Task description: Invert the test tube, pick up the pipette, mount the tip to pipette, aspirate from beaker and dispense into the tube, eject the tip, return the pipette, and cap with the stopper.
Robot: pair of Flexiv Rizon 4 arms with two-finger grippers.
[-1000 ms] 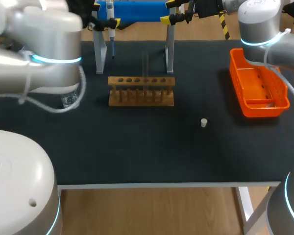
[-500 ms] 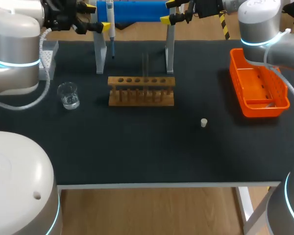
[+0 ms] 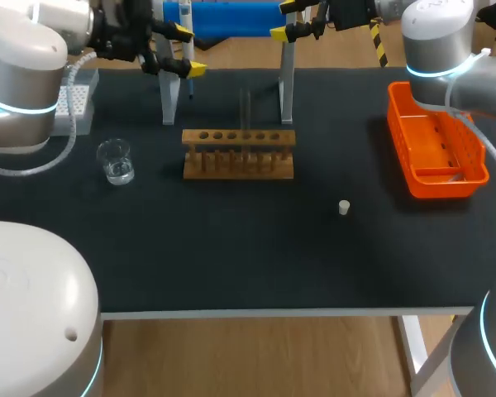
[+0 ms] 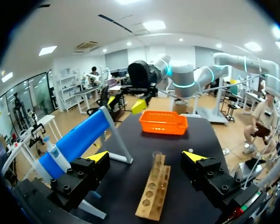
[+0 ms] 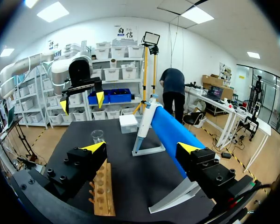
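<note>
Black tabletop [image 3: 231, 256] holds the white stopper [image 3: 344, 208] nearest, lying alone. Farther back stand the beaker [image 3: 116, 160], the wooden rack [image 3: 239, 154] with the test tube [image 3: 246, 106] upright in it, and the orange basket [image 3: 479, 157]. At the far edge the pipette [image 5: 143, 122] hangs on its stand [image 3: 286, 83]. Beside it hover the left gripper [image 3: 188, 50] and right gripper [image 3: 283, 20], fingers spread wide, empty.

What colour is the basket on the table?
The basket is bright orange, seen best in the head view.
</note>
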